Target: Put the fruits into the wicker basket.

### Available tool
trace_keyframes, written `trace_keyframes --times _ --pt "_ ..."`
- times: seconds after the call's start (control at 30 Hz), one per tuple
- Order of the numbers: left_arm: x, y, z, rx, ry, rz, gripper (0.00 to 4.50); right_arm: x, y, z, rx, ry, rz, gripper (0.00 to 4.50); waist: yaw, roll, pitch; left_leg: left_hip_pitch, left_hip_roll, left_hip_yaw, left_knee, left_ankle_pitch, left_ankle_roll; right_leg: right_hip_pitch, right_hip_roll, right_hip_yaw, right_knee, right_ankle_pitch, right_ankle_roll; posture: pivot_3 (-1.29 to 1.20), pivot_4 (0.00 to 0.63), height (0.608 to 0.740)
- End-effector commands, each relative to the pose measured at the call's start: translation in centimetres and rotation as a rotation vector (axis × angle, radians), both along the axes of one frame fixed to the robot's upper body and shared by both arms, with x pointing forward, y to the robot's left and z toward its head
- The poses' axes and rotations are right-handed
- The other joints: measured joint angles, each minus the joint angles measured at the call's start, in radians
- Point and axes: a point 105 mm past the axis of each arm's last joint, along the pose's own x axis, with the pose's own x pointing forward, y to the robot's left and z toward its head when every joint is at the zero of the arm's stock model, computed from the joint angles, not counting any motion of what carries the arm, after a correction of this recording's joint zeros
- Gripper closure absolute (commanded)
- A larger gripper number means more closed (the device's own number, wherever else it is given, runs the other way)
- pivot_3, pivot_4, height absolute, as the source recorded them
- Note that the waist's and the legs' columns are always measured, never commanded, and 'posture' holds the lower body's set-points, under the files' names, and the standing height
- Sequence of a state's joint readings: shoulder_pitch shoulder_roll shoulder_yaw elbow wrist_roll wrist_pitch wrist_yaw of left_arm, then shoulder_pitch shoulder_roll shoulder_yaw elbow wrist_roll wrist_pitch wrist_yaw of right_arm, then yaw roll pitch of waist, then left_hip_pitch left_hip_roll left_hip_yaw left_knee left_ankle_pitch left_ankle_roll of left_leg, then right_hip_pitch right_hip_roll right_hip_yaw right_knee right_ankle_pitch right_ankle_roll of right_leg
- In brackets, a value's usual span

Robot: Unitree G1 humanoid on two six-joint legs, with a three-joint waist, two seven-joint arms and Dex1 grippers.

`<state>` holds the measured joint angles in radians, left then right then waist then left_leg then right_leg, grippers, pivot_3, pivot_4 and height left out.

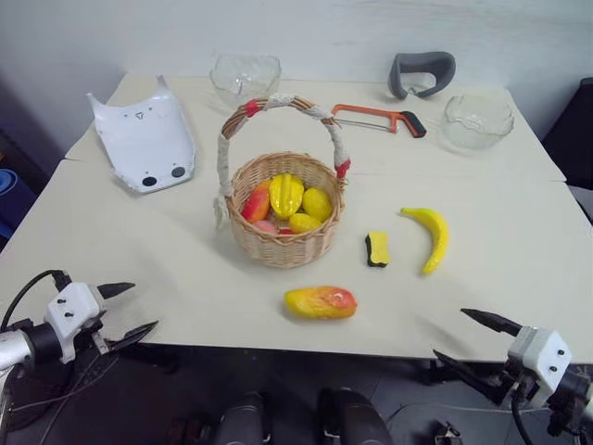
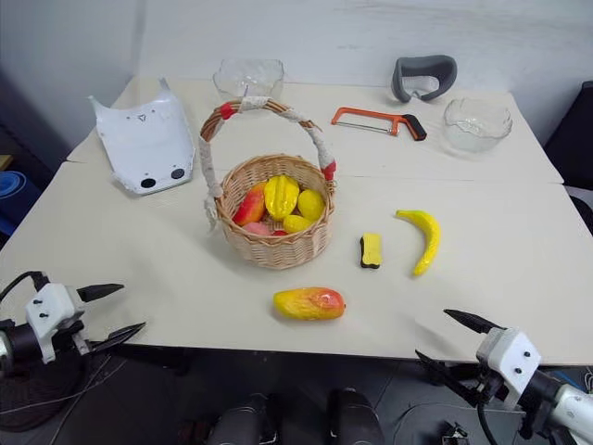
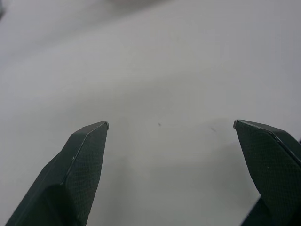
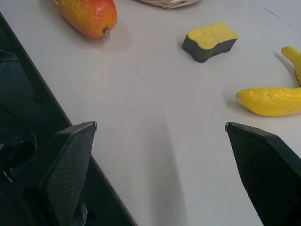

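The wicker basket point(image 1: 283, 243) stands mid-table with several yellow and red fruits point(image 1: 286, 197) inside. In front of it a yellow-orange-red mango point(image 1: 321, 302) lies on the table, also in the right wrist view point(image 4: 88, 16). A curved yellow banana point(image 1: 430, 236) lies to the basket's right, and its end point(image 4: 270, 100) is in the right wrist view. My left gripper point(image 1: 132, 311) hangs open and empty at the table's front left edge. Open and empty too, my right gripper point(image 1: 473, 338) hovers at the front right edge, short of the banana and mango.
A yellow-and-black sponge block point(image 1: 377, 248) lies between basket and banana. Farther back are a white plastic cover point(image 1: 144, 139), two clear glass bowls point(image 1: 245, 78) point(image 1: 477, 120), an orange hacksaw point(image 1: 380, 119) and a grey headset pad point(image 1: 422, 74).
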<state>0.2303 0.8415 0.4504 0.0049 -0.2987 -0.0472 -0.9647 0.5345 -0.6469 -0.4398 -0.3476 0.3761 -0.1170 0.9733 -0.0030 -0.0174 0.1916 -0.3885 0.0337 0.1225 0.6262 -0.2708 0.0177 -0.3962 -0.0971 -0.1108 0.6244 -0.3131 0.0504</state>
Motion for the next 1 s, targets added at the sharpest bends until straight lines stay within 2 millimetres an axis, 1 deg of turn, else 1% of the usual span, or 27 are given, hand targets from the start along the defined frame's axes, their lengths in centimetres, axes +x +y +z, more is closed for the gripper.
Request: trace_keyframes --times 0.03,0.17,0.23,0.3,0.37,0.4,0.43,0.47,0.5,0.53,0.6,0.67,0.7,0.77,0.8,0.87,1.0 --pt "0.3 0.3 0.5 0.021 -0.022 0.02 0.0 -0.3 -0.1 0.2 0.011 0.014 -0.008 0.01 0.001 0.0 0.0 0.0 0.0 0.0 0.0 0.0 0.0 0.0 0.0 0.0 0.0 0.0 0.0 0.0 0.15 0.74" --pt "0.0 0.5 0.7 0.004 -0.007 0.029 0.0 -0.5 0.1 0.3 0.041 0.029 -0.03 0.01 0.002 0.0 0.0 0.0 0.0 0.0 0.0 0.0 0.0 0.0 0.0 0.0 0.001 0.0 0.0 0.0 0.15 0.74" --pt "0.1 0.2 0.5 0.009 0.033 0.023 0.0 0.0 1.1 1.2 0.086 0.028 -0.027 0.01 0.0 0.0 0.0 0.0 0.0 0.0 0.001 0.0 0.0 0.0 0.0 0.0 0.001 0.0 0.0 0.0 0.15 0.74" --pt "0.0 -2.2 1.3 -0.034 0.049 -0.076 0.0 1.2 2.7 2.8 0.11 0.016 0.011 0.01 -0.002 0.0 0.0 0.0 0.0 0.0 0.001 0.0 0.0 0.0 0.0 0.0 0.002 0.0 0.0 0.0 0.15 0.74" --pt "0.4 -5.7 3.7 -0.123 -0.01 -0.197 0.0 2.7 4.7 4.2 0.156 0.046 0.053 0.01 -0.003 0.0 0.0 0.0 0.0 0.0 0.002 0.0 0.0 0.0 0.0 0.001 0.001 0.0 -0.001 0.0 0.15 0.74" --pt "0.5 -7.1 4.4 -0.148 -0.02 -0.241 0.0 3.2 5.5 4.7 0.172 0.065 0.068 0.01 -0.002 0.0 0.0 0.0 0.001 0.0 0.002 0.0 0.0 0.0 0.0 0.002 0.001 0.0 -0.002 0.0 0.15 0.74" --pt "0.5 -8.4 5.0 -0.166 -0.022 -0.285 0.0 4.0 6.4 5.2 0.193 0.079 0.075 0.01 -0.002 0.0 0.0 -0.001 0.0 0.0 0.003 0.001 0.001 0.0 0.0 0.003 0.001 -0.001 -0.004 0.0 0.15 0.74" --pt "0.4 -9.7 5.3 -0.194 -0.012 -0.321 0.0 4.7 7.4 5.5 0.219 0.083 0.082 0.01 -0.001 0.0 0.0 -0.001 0.0 0.0 0.003 0.001 0.001 0.0 0.0 0.003 0.001 -0.005 -0.012 0.0 0.15 0.74" --pt "0.2 -10.5 5.4 -0.218 0.005 -0.35 0.0 5.8 7.8 5.4 0.225 0.093 0.042 0.01 -0.001 0.0 0.0 0.0 0.0 0.0 0.003 0.002 0.001 0.001 0.0 0.003 0.001 -0.008 -0.016 0.0 0.15 0.74" --pt "0.1 -11.1 5.5 -0.235 0.02 -0.369 0.0 6.9 8.0 4.9 0.221 0.117 -0.023 0.01 -0.001 0.0 0.0 0.0 0.0 -0.001 0.003 0.002 0.0 0.001 0.0 0.003 0.002 -0.007 -0.015 0.0 0.15 0.74" --pt "0.0 -11.7 5.3 -0.261 0.039 -0.372 0.0 9.0 8.0 3.8 0.228 0.15 -0.152 0.01 -0.001 0.0 0.0 0.0 0.0 -0.001 0.001 0.003 -0.002 -0.002 0.0 0.002 0.004 0.0 -0.002 0.0 0.15 0.74" --pt "0.0 -11.9 5.1 -0.27 0.044 -0.368 0.0 11.3 7.9 3.7 0.247 0.102 -0.268 0.01 -0.004 0.0 0.0 -0.002 0.0 -0.001 0.001 0.005 -0.002 -0.004 0.002 0.002 0.005 -0.001 -0.002 0.0 0.15 0.74" --pt "0.0 -12.1 5.0 -0.272 0.047 -0.37 0.0 12.2 7.8 3.6 0.253 0.09 -0.319 0.01 -0.005 0.0 0.0 -0.003 0.001 0.0 0.002 0.006 -0.005 -0.006 0.003 0.002 0.006 -0.001 -0.002 0.0 0.15 0.74" --pt "-0.4 -12.5 4.5 -0.285 0.092 -0.387 0.0 14.0 6.7 2.7 0.22 0.08 -0.452 0.01 -0.005 0.0 0.0 -0.011 0.0 0.001 0.004 0.007 -0.005 -0.014 0.003 0.002 0.01 -0.001 -0.002 0.0 0.15 0.74" --pt "-0.7 -12.7 4.3 -0.287 0.116 -0.4 0.0 14.5 6.6 2.3 0.219 0.09 -0.476 0.01 -0.004 0.0 0.0 -0.014 0.0 0.001 0.006 0.008 -0.004 -0.017 0.003 0.002 0.012 -0.001 -0.002 0.0 0.15 0.74" --pt "-1.4 -13.3 4.1 -0.297 0.142 -0.425 0.0 15.3 6.5 1.5 0.199 0.098 -0.494 0.01 -0.004 0.0 0.0 -0.015 -0.001 0.001 0.007 0.008 -0.004 -0.017 0.003 0.002 0.013 -0.001 -0.002 0.0 0.15 0.74" --pt "-1.6 -14.0 4.0 -0.299 0.145 -0.441 0.0 16.4 7.6 0.6 0.217 0.186 -0.486 0.01 -0.004 -0.001 0.0 -0.014 -0.001 0.001 0.009 0.01 0.0 -0.015 0.002 0.003 0.012 0.001 0.002 0.0 0.15 0.74"
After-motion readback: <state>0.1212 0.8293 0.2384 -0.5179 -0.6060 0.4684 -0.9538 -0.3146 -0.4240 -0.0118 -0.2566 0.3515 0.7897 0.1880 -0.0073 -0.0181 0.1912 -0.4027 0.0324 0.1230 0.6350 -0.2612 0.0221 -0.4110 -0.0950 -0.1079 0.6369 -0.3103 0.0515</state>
